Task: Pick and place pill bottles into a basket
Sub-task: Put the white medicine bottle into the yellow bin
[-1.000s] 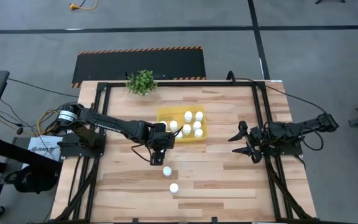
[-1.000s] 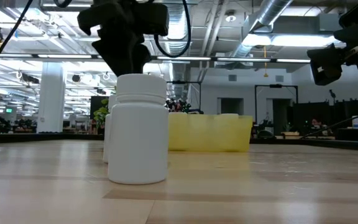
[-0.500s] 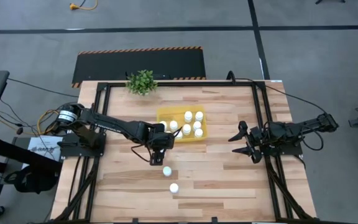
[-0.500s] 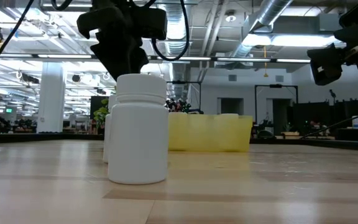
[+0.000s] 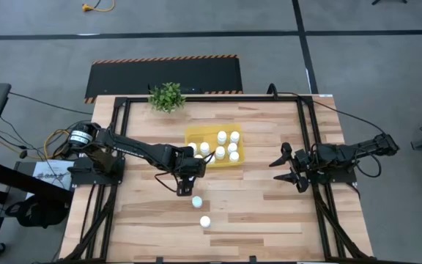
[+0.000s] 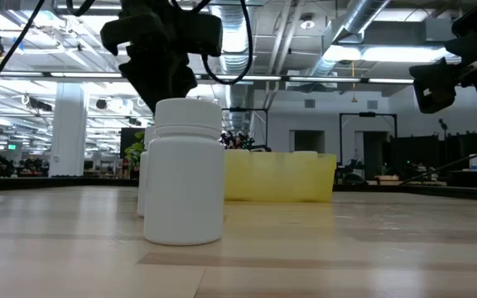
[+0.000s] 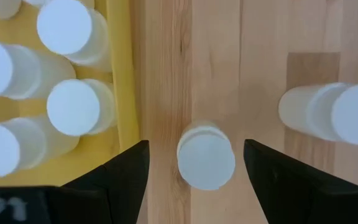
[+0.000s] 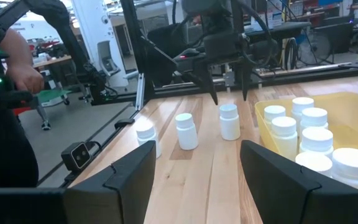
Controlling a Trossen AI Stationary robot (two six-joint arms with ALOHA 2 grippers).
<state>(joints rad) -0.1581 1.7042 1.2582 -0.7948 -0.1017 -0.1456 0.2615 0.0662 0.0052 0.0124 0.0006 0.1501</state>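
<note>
My left gripper (image 7: 194, 168) hangs over the middle of the table, just off the tray's (image 5: 196, 135) near-left corner, pointing straight down. Its fingers (image 7: 120, 180) are spread wide and hold nothing. Through my left wrist camera, one bottle (image 7: 206, 157) stands upright on the wood directly between them, with a clear gap on each side, so neither finger touches it. From the right wrist camera the same bottle (image 8: 229, 121) stands under my left fingers, whose tips sit above its cap, not around its body.

Just beside that bottle is the yellow wall of the tray (image 7: 124, 81), with several capped bottles standing upright inside it; I count about eight white caps in the overhead view, spread across both halves of the tray. Two more bottles stand loose on the table nearer the front edge: one (image 5: 196, 201) just past my left gripper and another (image 5: 205, 221) a little farther on. The low camera has one bottle (image 6: 185, 172) large in the foreground, with the tray (image 6: 280, 177) behind it.

My right gripper (image 5: 288, 170) waits at the right edge of the table, well apart from the tray and bottles, fingers apart and empty.

A plant (image 5: 167, 96) sits at the far edge.
</note>
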